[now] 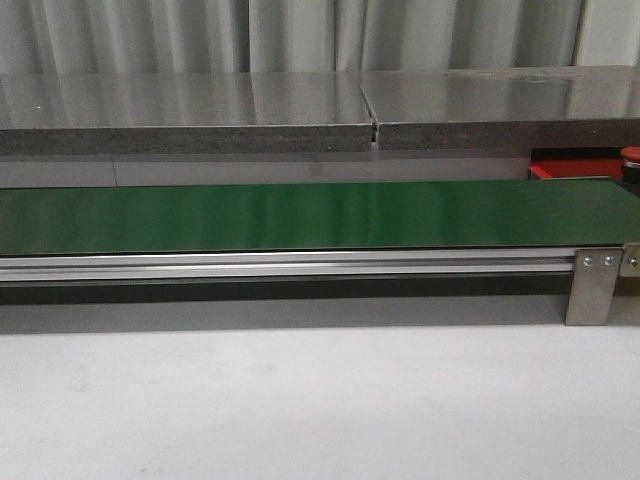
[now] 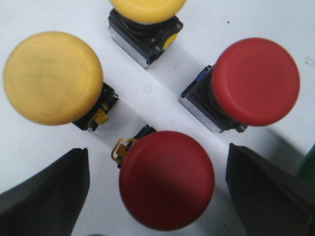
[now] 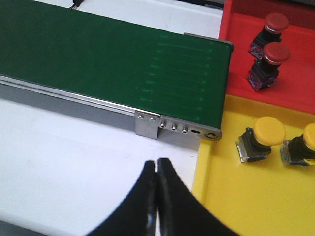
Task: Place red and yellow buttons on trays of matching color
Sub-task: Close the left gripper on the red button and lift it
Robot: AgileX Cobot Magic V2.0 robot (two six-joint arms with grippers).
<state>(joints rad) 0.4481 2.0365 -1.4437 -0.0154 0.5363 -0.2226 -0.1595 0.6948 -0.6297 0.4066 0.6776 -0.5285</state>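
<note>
In the left wrist view four buttons stand on the white table. My left gripper (image 2: pixel 157 147) is open, and a red button (image 2: pixel 166 179) sits between its fingers (image 2: pixel 47 191) with a gap on each side. Beyond it are a second red button (image 2: pixel 256 81) and two yellow buttons (image 2: pixel 53 77) (image 2: pixel 146 7). My right gripper (image 3: pixel 157 162) is shut on nothing, over the white table beside the yellow tray (image 3: pixel 246 196). That tray holds two yellow buttons (image 3: pixel 268 132) (image 3: pixel 310 136). The red tray (image 3: pixel 241 29) holds two red buttons (image 3: pixel 275 22) (image 3: pixel 275 54).
The long green belt (image 1: pixel 300 215) runs across the table on an aluminium frame, its end (image 3: pixel 197 132) next to both trays. A grey stone ledge (image 1: pixel 300 110) lies behind it. A corner of the red tray (image 1: pixel 570 170) and one red button (image 1: pixel 632 155) show at the far right.
</note>
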